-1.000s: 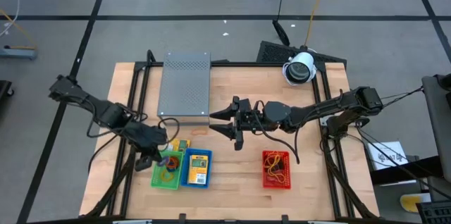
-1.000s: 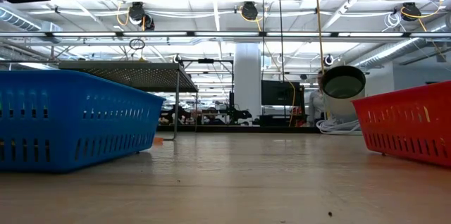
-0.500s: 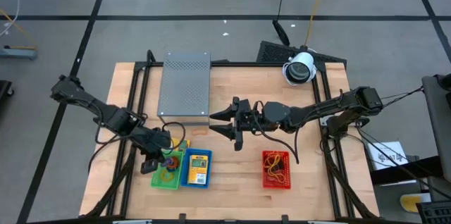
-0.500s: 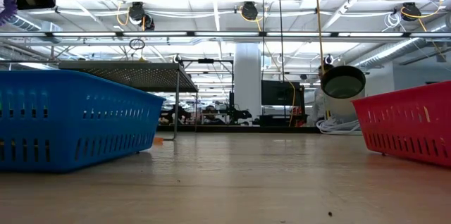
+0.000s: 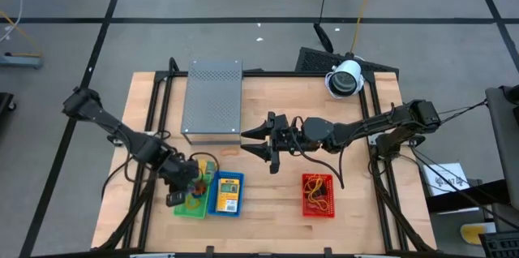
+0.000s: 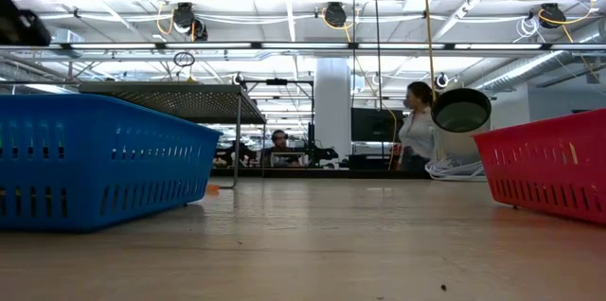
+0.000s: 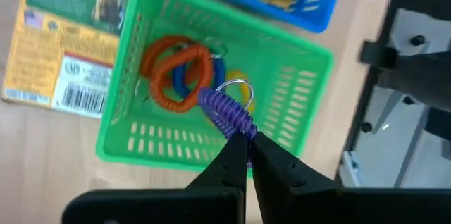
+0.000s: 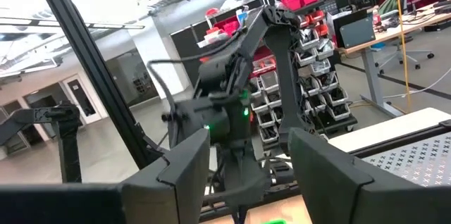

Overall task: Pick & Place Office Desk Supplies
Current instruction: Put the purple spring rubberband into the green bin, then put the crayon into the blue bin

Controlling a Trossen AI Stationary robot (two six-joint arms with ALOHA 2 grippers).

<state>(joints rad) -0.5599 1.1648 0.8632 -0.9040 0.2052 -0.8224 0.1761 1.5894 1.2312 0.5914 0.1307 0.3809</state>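
Observation:
My left gripper (image 5: pixel 182 191) (image 7: pixel 243 138) hovers above the green basket (image 5: pixel 193 199) (image 7: pixel 296 76), shut on a purple coil loop (image 7: pixel 222 110) that carries a silver ring (image 7: pixel 238 85). Orange and blue coils (image 7: pixel 176 69) lie on the basket's floor. A yellow packet (image 7: pixel 60 51) (image 5: pixel 209 165) lies flat on the table beside that basket. The blue basket (image 5: pixel 225 194) (image 6: pixel 95 164) holds more yellow packets. The red basket (image 5: pixel 318 195) (image 6: pixel 549 164) holds rubber bands. My right gripper (image 5: pixel 256 139) (image 8: pixel 246 175) waits open at mid-table, touching nothing. My left gripper pinches the purple coil's near end (image 7: pixel 239 127) between its two fingertips, coming from above and pointing down. The coil reaches from the fingertips down toward the basket's inside. Whether its ring end touches the coils below, I cannot tell.
The grey perforated metal box (image 5: pixel 212 97) stands on the table's far left part. A white round lamp-like object (image 5: pixel 345 78) (image 6: pixel 461 109) sits at the far right corner. Bare wood lies between the blue and red baskets. People show in the room beyond the table.
My left gripper has moved down toward the green basket, staying shut on the purple coil. My right arm has kept still.

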